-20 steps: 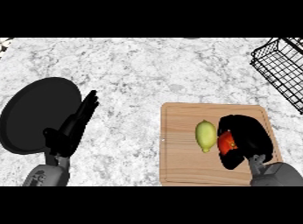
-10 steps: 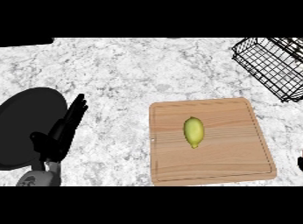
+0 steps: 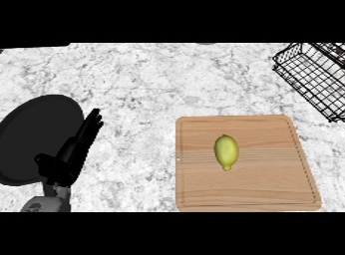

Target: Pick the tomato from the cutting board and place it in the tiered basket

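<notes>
No tomato shows anywhere in the head view, and my right hand is out of sight too. The wooden cutting board (image 3: 263, 189) lies at the lower right with only a yellow-green lemon (image 3: 226, 151) on it. The black wire tiered basket (image 3: 324, 77) stands at the upper right corner, partly cut off by the edge. My left hand (image 3: 74, 152) rests at the lower left, fingers straight and pointing up, open and holding nothing.
A round black plate (image 3: 24, 142) lies at the left, just beside my left hand. Bare marble counter (image 3: 168, 79) stretches between the plate, the board and the basket.
My right hand, shut on the tomato over the board a second ago, moved off to the right and left the view with it. The lemon stays on the board.
</notes>
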